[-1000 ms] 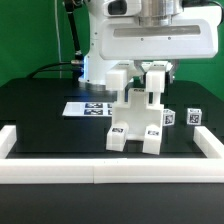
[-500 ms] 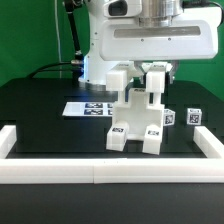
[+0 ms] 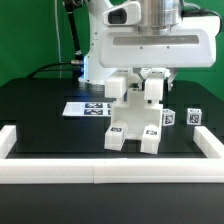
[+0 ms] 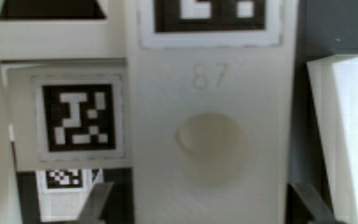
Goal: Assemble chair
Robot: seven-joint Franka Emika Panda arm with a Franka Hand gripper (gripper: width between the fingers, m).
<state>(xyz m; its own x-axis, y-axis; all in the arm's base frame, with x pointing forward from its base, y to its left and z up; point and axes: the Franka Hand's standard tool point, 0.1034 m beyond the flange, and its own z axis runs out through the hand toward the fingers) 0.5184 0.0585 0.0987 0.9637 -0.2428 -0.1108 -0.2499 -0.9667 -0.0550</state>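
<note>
Hardly shifting across the exterior view since half a second ago, the chair (image 3: 135, 118) now stands slightly turned on the black table (image 3: 40, 120), just beside the marker board (image 3: 88, 108) and well apart from the small tagged cube (image 3: 194, 117) on the exterior view's right. The gripper (image 3: 152, 76) has moved down a little and sits right at the chair's upper post. That suggests the arm is holding and repositioning the half-built piece. The fingers are partly open. The wrist view shows a tagged post (image 4: 202, 130) very close and other tagged parts beside it.
</note>
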